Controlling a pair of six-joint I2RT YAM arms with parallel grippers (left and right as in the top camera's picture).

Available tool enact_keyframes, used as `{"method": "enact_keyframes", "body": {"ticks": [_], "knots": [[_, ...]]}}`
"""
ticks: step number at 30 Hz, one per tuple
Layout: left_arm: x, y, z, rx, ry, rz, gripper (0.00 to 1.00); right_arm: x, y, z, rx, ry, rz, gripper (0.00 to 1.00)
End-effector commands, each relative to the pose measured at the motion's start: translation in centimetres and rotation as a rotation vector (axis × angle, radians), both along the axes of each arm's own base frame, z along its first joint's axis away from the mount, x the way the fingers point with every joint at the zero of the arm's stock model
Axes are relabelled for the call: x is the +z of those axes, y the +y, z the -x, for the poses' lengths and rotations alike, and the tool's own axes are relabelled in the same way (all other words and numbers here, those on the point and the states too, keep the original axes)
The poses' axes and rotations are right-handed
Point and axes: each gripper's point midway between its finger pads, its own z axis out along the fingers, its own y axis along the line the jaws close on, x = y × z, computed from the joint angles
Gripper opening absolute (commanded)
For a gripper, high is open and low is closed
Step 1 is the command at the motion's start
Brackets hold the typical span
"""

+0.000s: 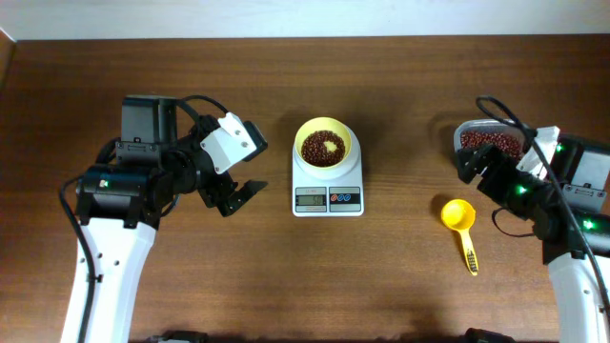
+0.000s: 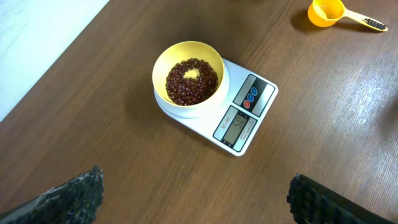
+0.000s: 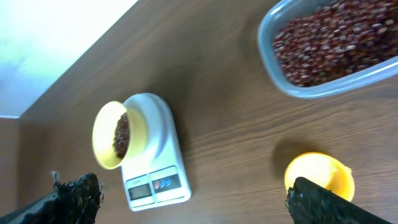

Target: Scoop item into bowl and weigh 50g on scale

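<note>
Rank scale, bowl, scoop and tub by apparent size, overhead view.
1. scale
2. bowl
3. scoop, smallest in area, though longer than the bowl is wide
tub: partly hidden, so unranked.

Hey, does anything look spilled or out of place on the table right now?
Nothing stands out. The beans sit inside the bowl on the scale, the scoop lies empty on the table, and no beans are scattered.
</note>
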Motion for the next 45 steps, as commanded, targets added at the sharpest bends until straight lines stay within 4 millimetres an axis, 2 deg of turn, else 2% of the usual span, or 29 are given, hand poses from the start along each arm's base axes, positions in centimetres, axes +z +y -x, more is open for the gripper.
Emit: {"method": "enact_keyframes", "body": {"ticks": [1,39,43,45], "knots": [[0.7,-0.1,0.0,0.003,-0.012,0.009,0.99,1.3,0.8,-0.2,0.038,-0.035,-0.033,0.99],[0.7,-0.1,0.0,0.003,-0.012,0.009,0.99,1.2,0.8,-0.2,0.038,-0.034,-0.033,0.99],[0.7,-0.1,0.0,0.003,-0.012,0.009,0.99,0.2,0.7,1.1,0.031,0.031,-0.023,0.99],[0.7,-0.1,0.0,0.003,-0.012,0.009,0.99,0.2,1.4,2.0,0.119,0.018,0.029,0.99]]}}
